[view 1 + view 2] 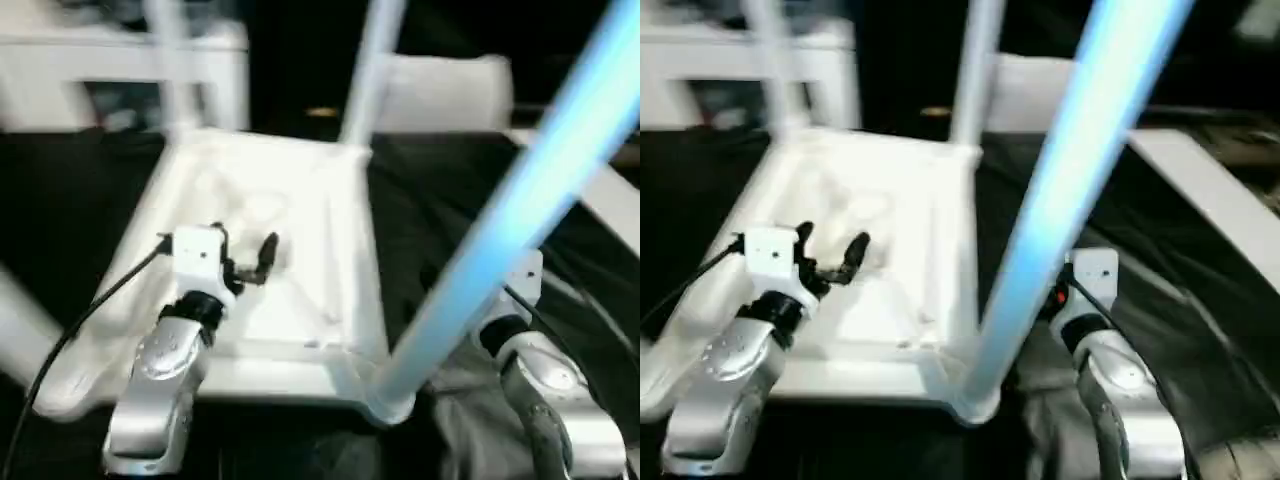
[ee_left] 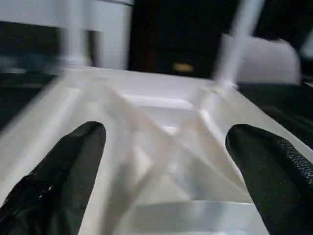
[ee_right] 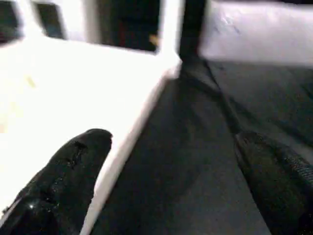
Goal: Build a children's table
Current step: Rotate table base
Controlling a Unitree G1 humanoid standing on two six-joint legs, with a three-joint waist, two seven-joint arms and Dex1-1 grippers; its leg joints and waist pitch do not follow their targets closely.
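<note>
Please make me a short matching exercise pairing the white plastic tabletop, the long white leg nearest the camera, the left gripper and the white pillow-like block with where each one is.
Things:
1. white plastic square tabletop
2. long white tapered leg nearest the camera
3. left gripper
4. white pillow-like block

Places or states:
A. open, over the ribbed underside
B. lying underside up on the black cloth
C. beyond the tabletop's far edge
D. standing in the near corner socket by the right arm

Pairs: 1-B, 2-D, 3-A, 4-C
</note>
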